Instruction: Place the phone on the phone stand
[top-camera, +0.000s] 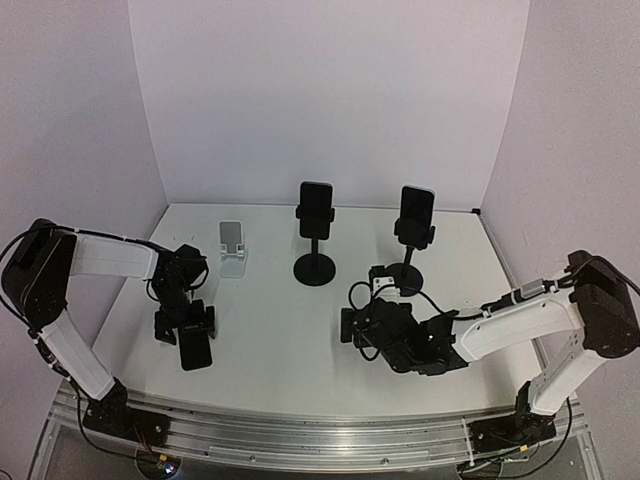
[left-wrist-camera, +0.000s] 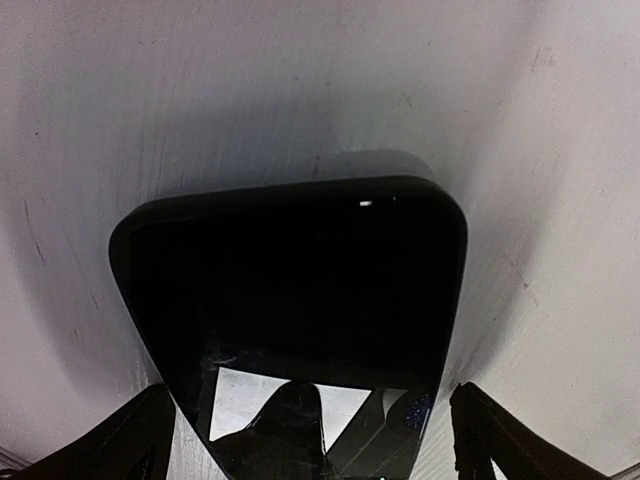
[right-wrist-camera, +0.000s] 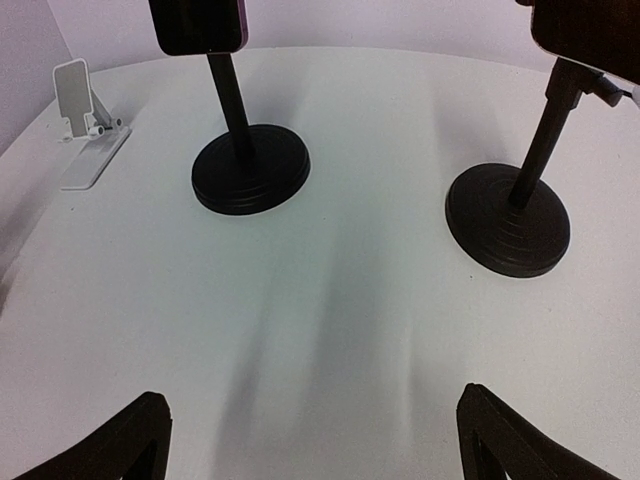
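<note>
A black phone (top-camera: 195, 351) lies flat on the white table at the left, screen up. My left gripper (top-camera: 188, 328) points down over its far end. In the left wrist view the phone (left-wrist-camera: 290, 290) fills the middle, and the left gripper (left-wrist-camera: 310, 450) is open with one finger (left-wrist-camera: 130, 435) on each side of the phone, not touching it. The empty white phone stand (top-camera: 232, 250) sits behind, toward the back; it also shows at the left of the right wrist view (right-wrist-camera: 85, 125). My right gripper (top-camera: 368, 300) hovers open over bare table at centre right (right-wrist-camera: 310, 440).
Two black stands with round bases each carry a dark phone: one at back centre (top-camera: 316, 235) (right-wrist-camera: 248, 165), one at back right (top-camera: 412, 235) (right-wrist-camera: 510, 215), close ahead of the right gripper. White walls enclose the table on three sides.
</note>
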